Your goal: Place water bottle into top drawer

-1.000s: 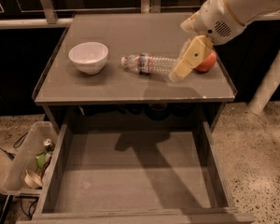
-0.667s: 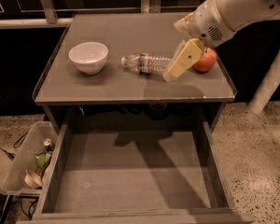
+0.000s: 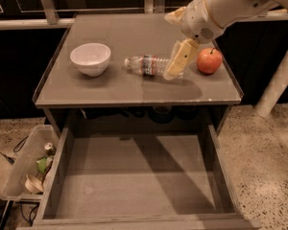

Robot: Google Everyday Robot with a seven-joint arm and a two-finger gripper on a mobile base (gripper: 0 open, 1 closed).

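The water bottle (image 3: pixel 149 65) lies on its side in the middle of the tabletop, cap pointing left toward the bowl. My gripper (image 3: pixel 177 61) hangs from the white arm coming in from the upper right. Its tip is well above the table, in front of the bottle's right end in view, and hides that end. The top drawer (image 3: pixel 139 176) is pulled out below the table's front edge, with nothing on its flat grey bottom.
A white bowl (image 3: pixel 90 57) stands on the left of the table (image 3: pixel 110 92). A red apple (image 3: pixel 209 60) sits just right of my gripper. A clear bin of trash (image 3: pixel 24 164) stands on the floor left of the drawer. A white post (image 3: pixel 278 80) rises at the right.
My gripper has moved left, away from the apple and to over the bottle's right part, still well above it. The apple now shows in full. The bottle, bowl and drawer have not moved.
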